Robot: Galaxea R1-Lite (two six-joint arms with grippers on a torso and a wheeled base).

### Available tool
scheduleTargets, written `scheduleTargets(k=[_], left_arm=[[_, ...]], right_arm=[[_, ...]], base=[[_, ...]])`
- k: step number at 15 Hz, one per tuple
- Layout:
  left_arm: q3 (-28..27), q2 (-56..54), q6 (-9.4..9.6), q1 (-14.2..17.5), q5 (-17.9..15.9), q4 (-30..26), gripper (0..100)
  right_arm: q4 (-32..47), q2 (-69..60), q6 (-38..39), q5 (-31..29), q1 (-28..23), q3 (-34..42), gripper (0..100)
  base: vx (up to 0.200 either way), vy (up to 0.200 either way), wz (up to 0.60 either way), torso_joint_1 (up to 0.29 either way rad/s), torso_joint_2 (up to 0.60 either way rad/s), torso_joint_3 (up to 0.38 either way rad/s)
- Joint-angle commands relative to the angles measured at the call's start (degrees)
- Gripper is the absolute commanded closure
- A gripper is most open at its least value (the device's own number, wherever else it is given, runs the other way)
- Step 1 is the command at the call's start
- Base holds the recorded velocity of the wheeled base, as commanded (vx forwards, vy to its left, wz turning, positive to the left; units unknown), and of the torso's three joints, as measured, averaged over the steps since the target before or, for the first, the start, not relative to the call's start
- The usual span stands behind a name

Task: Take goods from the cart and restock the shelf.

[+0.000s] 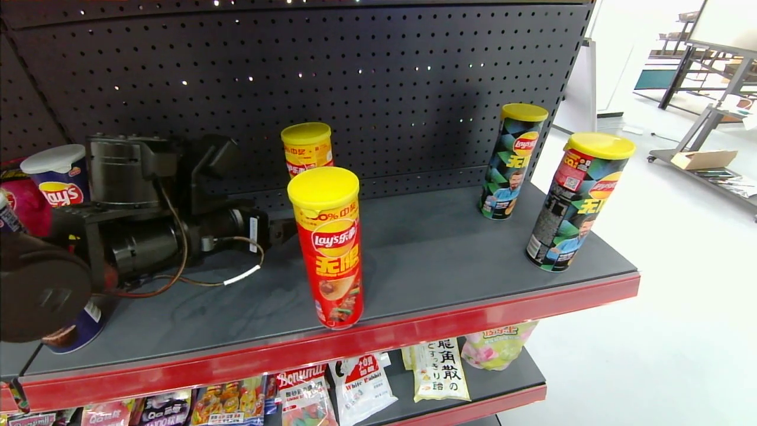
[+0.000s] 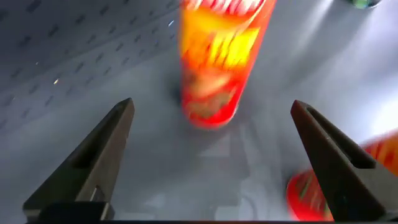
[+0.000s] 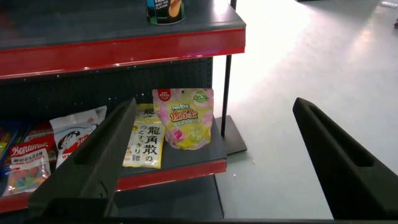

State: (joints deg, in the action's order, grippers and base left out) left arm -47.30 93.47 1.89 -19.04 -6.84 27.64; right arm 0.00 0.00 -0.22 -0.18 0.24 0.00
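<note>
Red with a yellow lid, the front can [image 1: 331, 248] is seen in the head view upright near the shelf [image 1: 449, 260] edge. The rear can [image 1: 306, 148] is just behind it, two dark cans [image 1: 511, 163] are well to its right, and the left gripper [image 1: 282, 228] is just behind it to its left.

In the left wrist view the fingers [image 2: 99, 155] are spread wide and nothing is gripped. The rear can [image 2: 214, 68] is framed between them, untouched. The front can [image 2: 308, 193] sits close by one finger and could be tipped off the edge if that finger were swung sideways.

In the right wrist view the right gripper [image 3: 230, 168] is wide open and empty, below the front can's level, facing bags [image 3: 183, 118] on the lower shelf [image 3: 174, 171].
</note>
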Motion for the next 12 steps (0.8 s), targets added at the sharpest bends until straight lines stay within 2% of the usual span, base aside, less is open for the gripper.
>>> scheduleTargets(k=[1, 5, 9, 10, 12], left_arm=[[5.0, -6.5, -0.04, 0.9, -0.1, 0.0, 0], [12.1, -16.0, -0.4, 1.1, -0.1, -0.8, 0], [15.8, -28.4, -0.4, 2.5, -0.5, -8.4, 0], [16.8, -29.9, -0.4, 2.6, -0.5, -8.7, 0], [22.9, -37.5, -0.31, 4.5, -0.6, -9.0, 0]], right_arm=[[0.0, 0.1, 0.0, 0.0, 0.0, 0.0, 0], [0.0, 0.1, 0.0, 0.0, 0.0, 0.0, 0], [0.0, 0.1, 0.0, 0.0, 0.0, 0.0, 0], [0.0, 0.1, 0.0, 0.0, 0.0, 0.0, 0], [0.0, 0.1, 0.0, 0.0, 0.0, 0.0, 0]], base=[[0.0, 0.0, 0.0, 0.0, 0.0, 0.0], [0.0, 0.0, 0.0, 0.0, 0.0, 0.0], [0.0, 0.0, 0.0, 0.0, 0.0, 0.0], [0.0, 0.0, 0.0, 0.0, 0.0, 0.0], [0.0, 0.0, 0.0, 0.0, 0.0, 0.0]])
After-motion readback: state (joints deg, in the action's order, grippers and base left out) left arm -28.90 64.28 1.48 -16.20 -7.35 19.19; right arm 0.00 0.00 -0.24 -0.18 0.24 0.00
